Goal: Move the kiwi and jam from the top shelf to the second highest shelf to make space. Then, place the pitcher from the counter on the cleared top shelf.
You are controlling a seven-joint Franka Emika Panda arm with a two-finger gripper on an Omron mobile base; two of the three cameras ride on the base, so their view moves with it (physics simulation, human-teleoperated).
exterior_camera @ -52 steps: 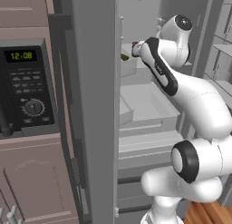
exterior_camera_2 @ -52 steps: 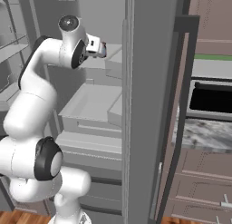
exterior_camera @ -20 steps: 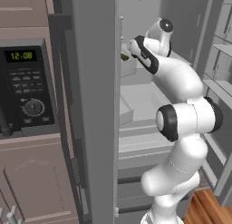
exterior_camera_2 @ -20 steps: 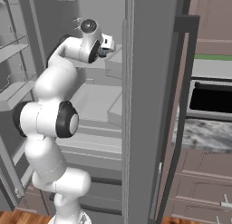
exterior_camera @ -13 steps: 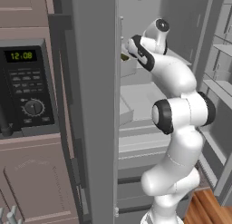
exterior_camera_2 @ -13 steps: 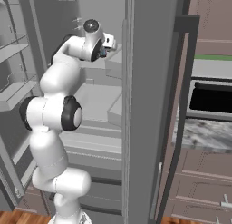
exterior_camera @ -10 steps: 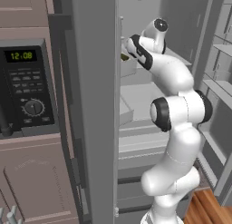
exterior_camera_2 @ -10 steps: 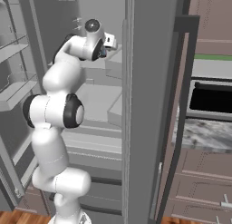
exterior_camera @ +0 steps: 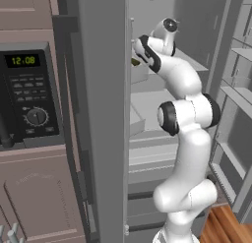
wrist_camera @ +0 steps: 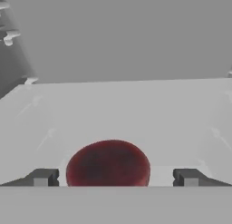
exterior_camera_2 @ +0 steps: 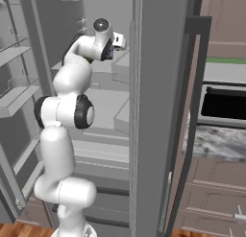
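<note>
Left base view: the white arm rises from the lower right and reaches up into the open fridge, its wrist bent toward the top shelf. Compared with one second ago, the upper links have folded closer together and the elbow joint sits higher and nearer the fridge opening; the wrist remains at about the same height. A small olive-brown item, taken to be the kiwi, shows just left of the wrist at the fridge's edge. The microwave on the left reads 12:08, unchanged.

Right base view: the arm's hand points toward the fridge's back wall at top-shelf level. The posture is more upright than a second ago, with the dark elbow joint stacked under the shoulder of the upper link. The speckled counter lies to the right, behind the fridge door.

Hand view: the gripper stands with its fingertips wide apart, nothing clamped. Between them, close to the camera, sits a dark red rounded shape, apparently the jam seen lid-on, resting on the pale shelf surface. The tips do not touch it.
</note>
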